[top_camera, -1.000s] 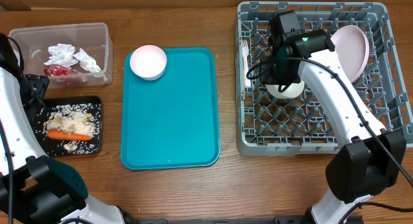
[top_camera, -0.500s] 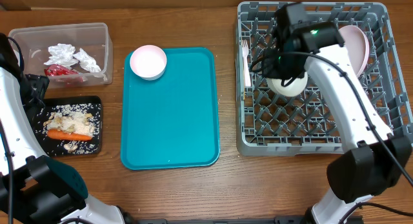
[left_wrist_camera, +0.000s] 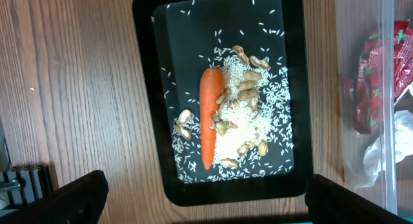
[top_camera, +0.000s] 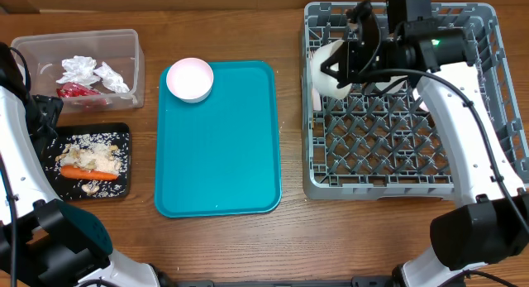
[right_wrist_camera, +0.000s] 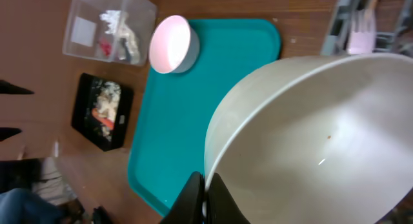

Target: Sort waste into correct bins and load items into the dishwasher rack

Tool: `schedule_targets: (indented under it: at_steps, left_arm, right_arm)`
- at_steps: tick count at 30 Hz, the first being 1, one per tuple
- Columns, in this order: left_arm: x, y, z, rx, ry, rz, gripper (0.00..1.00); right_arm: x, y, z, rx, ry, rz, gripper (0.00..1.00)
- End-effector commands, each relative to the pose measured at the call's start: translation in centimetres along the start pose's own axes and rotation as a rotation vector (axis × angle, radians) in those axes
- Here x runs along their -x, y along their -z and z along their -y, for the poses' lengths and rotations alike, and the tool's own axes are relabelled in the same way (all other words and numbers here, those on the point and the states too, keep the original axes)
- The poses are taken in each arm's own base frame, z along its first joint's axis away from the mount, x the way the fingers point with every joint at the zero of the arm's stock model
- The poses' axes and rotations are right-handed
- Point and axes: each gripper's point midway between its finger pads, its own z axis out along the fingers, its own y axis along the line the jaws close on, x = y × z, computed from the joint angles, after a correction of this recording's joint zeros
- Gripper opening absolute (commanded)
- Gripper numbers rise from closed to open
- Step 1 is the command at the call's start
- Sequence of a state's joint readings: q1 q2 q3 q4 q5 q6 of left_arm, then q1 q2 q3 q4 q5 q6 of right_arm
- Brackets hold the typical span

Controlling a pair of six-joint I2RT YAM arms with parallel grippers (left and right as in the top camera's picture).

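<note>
2 arms stand at the wooden surface [top_camera: 231, 246]. Over on the right, the right end effector [right_wrist_camera: 203, 199] is pinched tight on the rim of a white bowl [top_camera: 328, 57]. It holds the bowl above the left edge of the dishwasher rack [top_camera: 380, 192], toward the rack's far end. The bowl is tipped up on its side: its mouth faces back toward the wrist and the rack's middle, and its rounded underside faces the teal tray [top_camera: 219, 146]. Whether it touches the rack I cannot tell. From the right wrist, a white fork [right_wrist_camera: 362, 35] shows blurred just past the bowl's rim, in the rack.

1 more dish, a second bowl [top_camera: 189, 78], sits mouth up in the teal tray's far left corner.

On the left, the clear tub [top_camera: 124, 43] holds crumpled napkins [top_camera: 83, 69] and a red wrapper [top_camera: 73, 91]. Just nearer than it lies the black tray [left_wrist_camera: 145, 88], carrying the carrot [left_wrist_camera: 210, 117] beside a heap of rice [left_wrist_camera: 235, 130] and pale scraps. The carrot's long axis runs along the tray's longer side. Its thick end points away from the left end effector [left_wrist_camera: 205, 182] and its tapered tip points toward it. That end effector hangs above the tray's near end with its fingers [left_wrist_camera: 71, 195] spread wide, 1 beyond each long side of the tray.
</note>
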State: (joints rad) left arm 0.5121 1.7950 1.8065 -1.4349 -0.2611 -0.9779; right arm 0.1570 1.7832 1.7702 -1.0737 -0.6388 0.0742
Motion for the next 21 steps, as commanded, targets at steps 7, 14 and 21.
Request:
schedule_targets:
  at_steps: [7,14,21]
  left_arm:
    - [-0.1,0.5,-0.1,-0.012,0.02,0.007,1.0]
    - [-0.1,0.5,-0.1,-0.012,0.021,0.007,1.0]
    - [-0.1,0.5,-0.1,-0.012,0.02,0.007,1.0]
  right_arm:
    - [-1.5,-1.7,2.0,0.066,-0.02,-0.021,0.04]
    - [-1.7,-1.2,4.9,0.097,-0.086,0.01,0.04]
    - [-1.9,-1.0,6.1,0.223,-0.107,0.057,0.04]
